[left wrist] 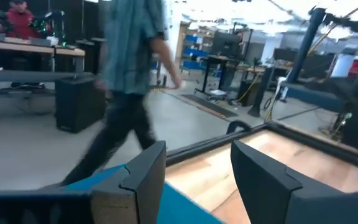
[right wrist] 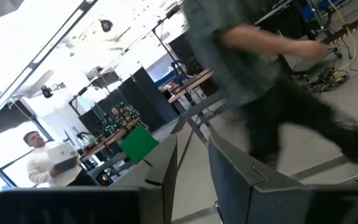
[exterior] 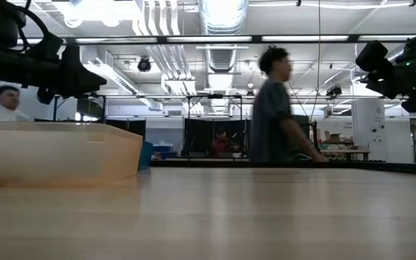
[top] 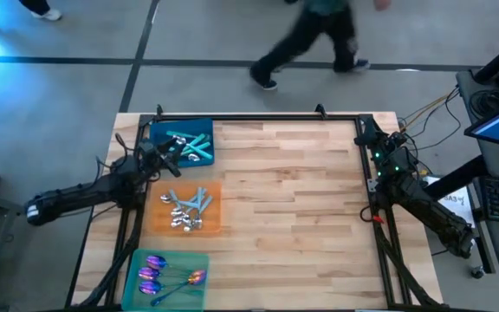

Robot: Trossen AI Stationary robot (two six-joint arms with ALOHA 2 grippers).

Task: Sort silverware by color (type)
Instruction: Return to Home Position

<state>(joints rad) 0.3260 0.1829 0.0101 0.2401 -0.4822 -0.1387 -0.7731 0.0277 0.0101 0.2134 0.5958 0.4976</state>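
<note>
Currently all the silverware lies in 3 bins set in a row along the left side of the table (top: 293,199).

- Blue bin (top: 199,130), at the far end of the row: teal-handled utensils (top: 191,146), crossed over one another.
- Orange bin (top: 213,221), in the middle: silver spoons (top: 184,212) with pale-blue handles, heaped together.
- Green bin (top: 189,299), at the near end: purple spoons (top: 158,270), 3 with heads toward the table's left edge and thin handles pointing toward the table's middle, 1 lying the other way.

Left gripper (top: 173,149): over the left part of the blue bin in the high view. The low view shows it lifted well above the table, higher than the orange bin's wall. In the left wrist view its 2 fingers (left wrist: 145,171) stand spread apart with nothing between them, so it is released. The blue bin's edge shows just beneath them.

Right gripper (top: 369,132): at the table's far right corner, beside the black frame rail (top: 275,119) and well apart from all 3 bins. It is also raised in the low view. In the right wrist view its 2 fingers (right wrist: 241,180) have a gap between them and grasp nothing.

Room: 1 person (top: 310,39) is on the floor beyond the table's far edge, blurred. A 2nd person (right wrist: 48,158) in a white top stands farther back.
</note>
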